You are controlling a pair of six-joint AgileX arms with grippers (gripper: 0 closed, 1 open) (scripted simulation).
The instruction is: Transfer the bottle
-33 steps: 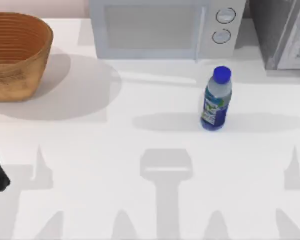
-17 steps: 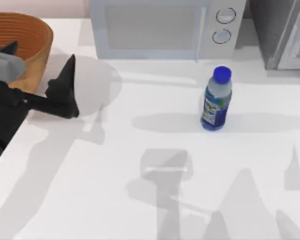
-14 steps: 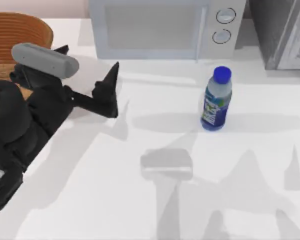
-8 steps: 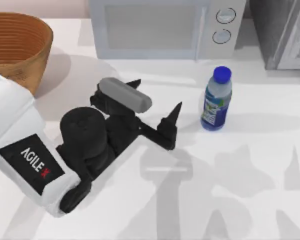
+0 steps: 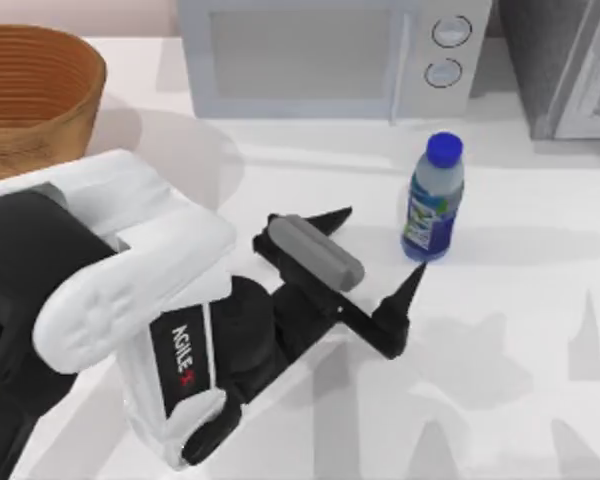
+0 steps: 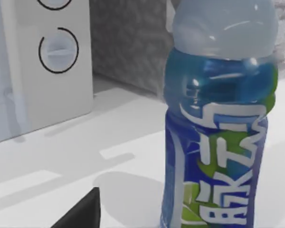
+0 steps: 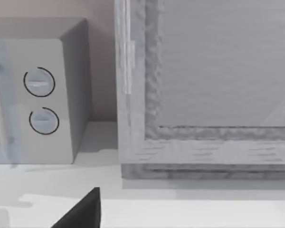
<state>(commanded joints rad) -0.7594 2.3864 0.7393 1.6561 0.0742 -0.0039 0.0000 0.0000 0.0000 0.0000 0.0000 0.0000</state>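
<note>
From above, the bottle (image 5: 433, 200) stands upright on the white table (image 5: 540, 320), right of centre and just in front of the microwave (image 5: 325, 55), while the left gripper (image 5: 375, 250) reaches toward it with its 2 fingers spread, 1 tip (image 5: 412, 280) near the base and the other (image 5: 332, 215) off to the left, neither touching. This looks like the approach before the grasp; the next move calls for sliding forward until the body sits between the fingers, then closing gently so the light bottle does not tip. A woven basket (image 5: 30, 95) sits at the far left corner and a grey cabinet (image 5: 570, 65) at the far right. The left wrist view has the label close ahead (blue, white and green), plus the microwave's 2 dials. The right wrist view faces the cabinet; a dark wedge at its edge is probably a finger of the right gripper, whose state I cannot tell.
</note>
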